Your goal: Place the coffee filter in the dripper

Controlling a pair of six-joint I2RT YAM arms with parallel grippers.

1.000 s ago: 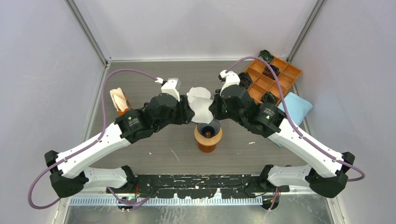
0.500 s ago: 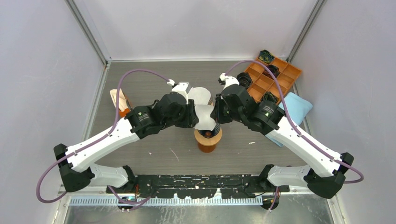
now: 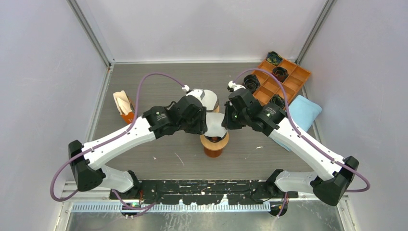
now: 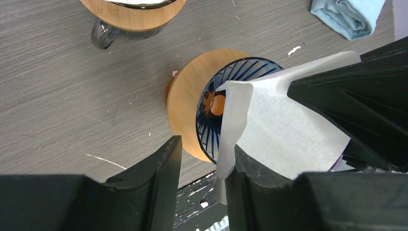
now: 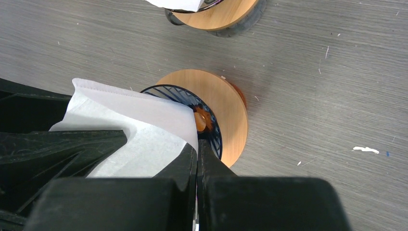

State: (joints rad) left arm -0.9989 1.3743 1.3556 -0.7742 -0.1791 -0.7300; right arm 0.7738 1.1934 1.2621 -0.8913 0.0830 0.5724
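Hanging above the ribbed, wood-collared dripper (image 4: 185, 103): folded white paper filter (image 4: 288, 134).

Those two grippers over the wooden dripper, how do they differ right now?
The right gripper is shut, pinching the white coffee filter. The left gripper is open, with the filter's edge beside one finger. The right gripper reaches in from the right, the left gripper from the left. Both hover over the dripper.
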